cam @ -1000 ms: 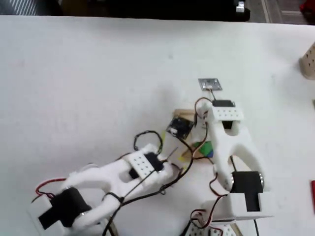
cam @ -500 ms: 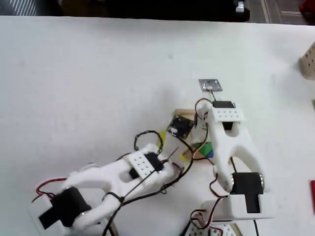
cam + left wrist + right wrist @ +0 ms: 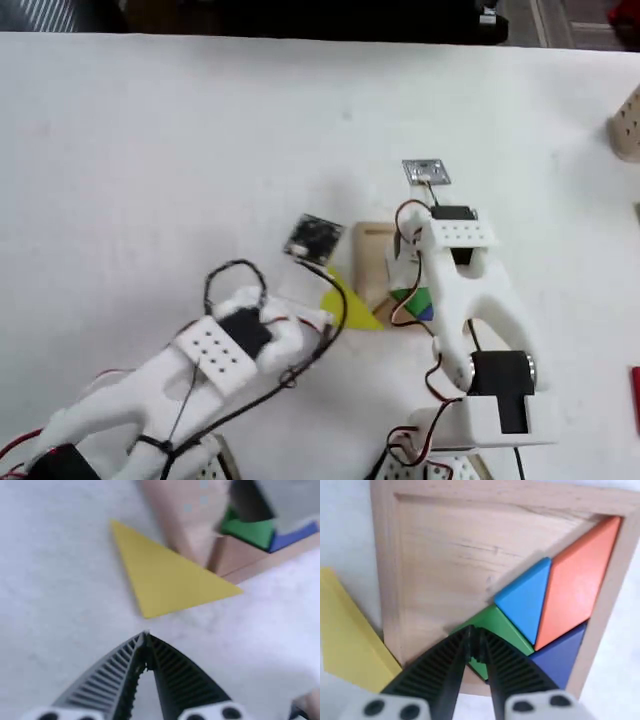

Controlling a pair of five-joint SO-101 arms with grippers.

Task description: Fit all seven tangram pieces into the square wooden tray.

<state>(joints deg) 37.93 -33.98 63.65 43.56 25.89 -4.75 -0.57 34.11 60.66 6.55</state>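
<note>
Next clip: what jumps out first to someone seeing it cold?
A yellow triangle lies on the table just outside the wooden tray, the shut left gripper close by it. Inside the tray, an orange piece, a green piece and two blue pieces crowd one corner, under the right gripper.

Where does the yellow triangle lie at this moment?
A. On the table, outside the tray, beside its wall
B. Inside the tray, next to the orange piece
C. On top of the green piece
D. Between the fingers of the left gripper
A: the yellow triangle lies on the table outside the wooden tray, beside its wall, and the left gripper is shut and empty, apart from it.
</note>
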